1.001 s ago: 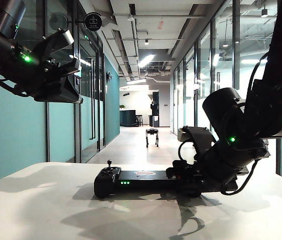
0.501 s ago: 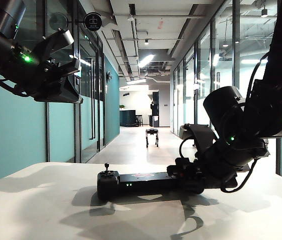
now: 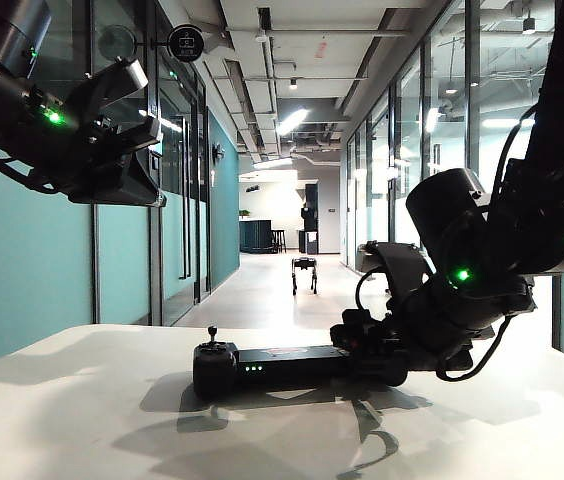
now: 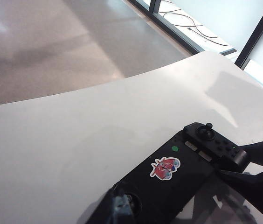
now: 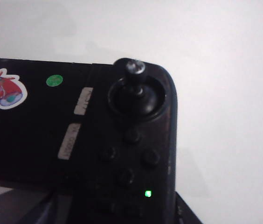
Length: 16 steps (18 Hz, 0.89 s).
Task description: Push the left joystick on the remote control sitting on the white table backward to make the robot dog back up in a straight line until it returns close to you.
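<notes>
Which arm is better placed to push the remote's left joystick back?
Right. The right gripper is down at the remote control on the white table; the left gripper hangs high above, jaws shut, far from the left joystick.

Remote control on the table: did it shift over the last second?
Yes. In the exterior view the remote control slid slightly rightward on the white table; its free end now sits nearer the right gripper. The left gripper hangs high, clear of it.

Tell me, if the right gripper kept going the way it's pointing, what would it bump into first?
Probably the remote. The right gripper already sits low at its right-hand end, angled down toward the table. Its wrist camera looks straight at a joystick, though I can't tell whether anything is touching.
</notes>
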{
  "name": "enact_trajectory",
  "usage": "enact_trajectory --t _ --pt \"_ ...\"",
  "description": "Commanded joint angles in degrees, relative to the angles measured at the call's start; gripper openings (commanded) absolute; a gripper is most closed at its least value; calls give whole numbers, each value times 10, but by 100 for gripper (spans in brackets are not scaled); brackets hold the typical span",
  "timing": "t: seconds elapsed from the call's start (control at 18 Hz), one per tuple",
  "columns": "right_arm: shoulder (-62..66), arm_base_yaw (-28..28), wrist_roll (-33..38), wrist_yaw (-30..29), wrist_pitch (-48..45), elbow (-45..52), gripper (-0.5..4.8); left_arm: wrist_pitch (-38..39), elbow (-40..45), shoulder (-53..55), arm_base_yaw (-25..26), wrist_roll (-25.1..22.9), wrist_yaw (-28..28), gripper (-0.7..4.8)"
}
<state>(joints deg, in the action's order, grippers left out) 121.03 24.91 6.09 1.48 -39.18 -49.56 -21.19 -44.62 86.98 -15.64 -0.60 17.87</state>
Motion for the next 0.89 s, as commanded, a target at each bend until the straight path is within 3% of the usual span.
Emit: enact_trajectory --t 0.06,0.22,0.33,0.39,0.89 --pt "-2 1 -3 0 -15 -2 312 -7 -3 -2 0 -4 4 -6" --pt "-2 1 -18 1 -14 -2 312 -7 -3 -2 0 -4 4 -6" --pt "-2 1 -18 0 -14 -2 387 -7 -3 -2 0 -4 4 -6" --pt "-2 1 -18 0 -14 -2 400 -7 -3 -2 0 -4 4 -6" --pt "-10 1 -19 16 13 -3 399 -7 -3 -2 0 -4 4 -6"
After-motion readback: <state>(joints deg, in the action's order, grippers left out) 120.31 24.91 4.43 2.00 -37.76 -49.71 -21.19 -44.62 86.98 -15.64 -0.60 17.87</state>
